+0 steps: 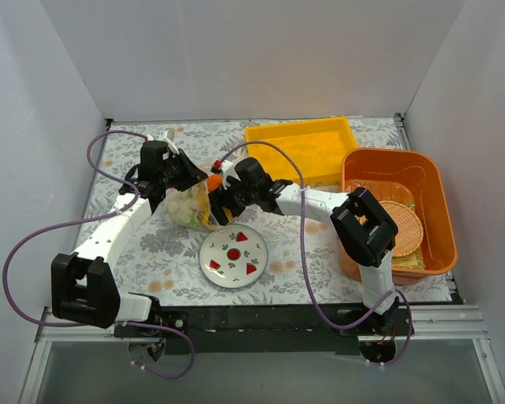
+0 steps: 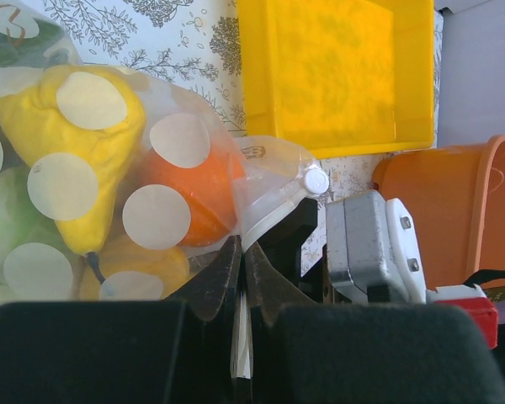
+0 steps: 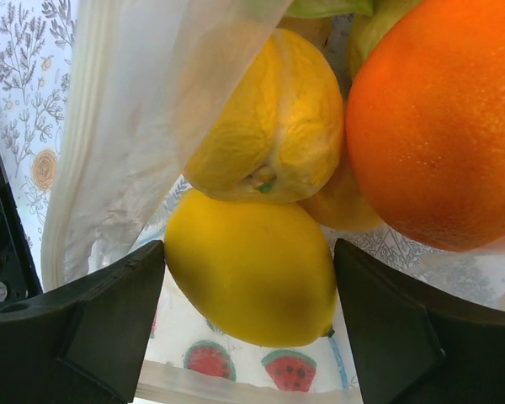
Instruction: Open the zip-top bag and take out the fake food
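Note:
The zip-top bag, clear with white dots, hangs between the two arms above the table. My left gripper is shut on its white zip edge, with the strip pinched between the jaws. Inside the bag are a yellow fruit, an orange and pale green pieces. My right gripper is at the bag's mouth. Its fingers press both sides of a yellow lemon, held above the plate. Just above that lemon sit another lemon and the orange.
A white plate with red fruit motifs lies under the bag's mouth. A yellow tray stands at the back. An orange basin holding flat round items is at the right. White walls close in both sides.

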Controlling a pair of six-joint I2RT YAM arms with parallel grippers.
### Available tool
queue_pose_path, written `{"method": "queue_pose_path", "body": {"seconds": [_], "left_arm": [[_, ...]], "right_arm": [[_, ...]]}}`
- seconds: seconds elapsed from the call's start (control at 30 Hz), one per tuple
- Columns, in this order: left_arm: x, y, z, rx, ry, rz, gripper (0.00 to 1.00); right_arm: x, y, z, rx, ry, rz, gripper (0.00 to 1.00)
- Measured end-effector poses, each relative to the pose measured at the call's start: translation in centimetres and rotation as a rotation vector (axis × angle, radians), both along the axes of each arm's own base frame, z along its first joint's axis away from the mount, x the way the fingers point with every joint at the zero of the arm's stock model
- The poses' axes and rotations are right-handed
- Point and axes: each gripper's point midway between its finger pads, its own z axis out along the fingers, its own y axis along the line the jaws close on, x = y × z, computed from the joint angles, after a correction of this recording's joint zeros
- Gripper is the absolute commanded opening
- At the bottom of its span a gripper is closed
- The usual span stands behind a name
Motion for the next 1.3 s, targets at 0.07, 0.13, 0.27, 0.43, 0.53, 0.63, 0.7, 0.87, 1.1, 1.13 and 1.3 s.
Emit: {"method": "queue_pose_path", "body": {"seconds": [0.07,0.13,0.27,0.43,0.53,0.63,0.7,0.87,1.1,1.13,1.3], "left_arm": [[0.0,0.0,0.0,-0.001,0.001,0.002,0.00],[0.0,0.0,0.0,0.000,0.000,0.004,0.00],[0.1,0.1,0.0,-0.002,0.003,0.014,0.00],[0.2,0.3,-0.1,0.003,0.003,0.032,0.00],[0.4,0.6,-0.1,0.013,0.001,0.048,0.00],[0.6,0.9,-0.2,0.025,-0.002,0.067,0.00],[0.7,1.1,-0.2,0.031,-0.004,0.078,0.00],[1.1,1.5,-0.1,0.042,-0.017,0.101,0.00],[1.6,1.7,-0.2,0.037,-0.018,0.125,0.00],[1.7,1.6,-0.3,0.035,-0.016,0.127,0.00],[2.3,1.4,-1.6,0.026,0.016,0.137,0.00]], "right_arm": [[0.0,0.0,-0.2,-0.004,-0.004,0.006,0.75],[-0.1,0.0,-0.4,-0.006,-0.008,0.010,0.63],[-0.4,-0.1,-1.1,-0.006,-0.008,0.014,0.35],[-0.5,-0.2,-1.2,0.000,-0.013,0.014,0.27],[-0.3,-0.3,-1.0,-0.003,-0.020,0.004,0.24],[-0.1,-0.6,-0.7,-0.014,-0.025,-0.018,0.21],[0.1,-1.0,-0.4,-0.027,-0.030,-0.041,0.21],[0.7,-1.8,1.1,-0.058,-0.044,-0.099,0.18],[2.0,-2.4,2.6,-0.098,-0.062,-0.173,0.15],[2.3,-2.5,2.8,-0.105,-0.066,-0.185,0.15],[3.9,-2.9,4.5,-0.114,-0.095,-0.238,0.15]]}}
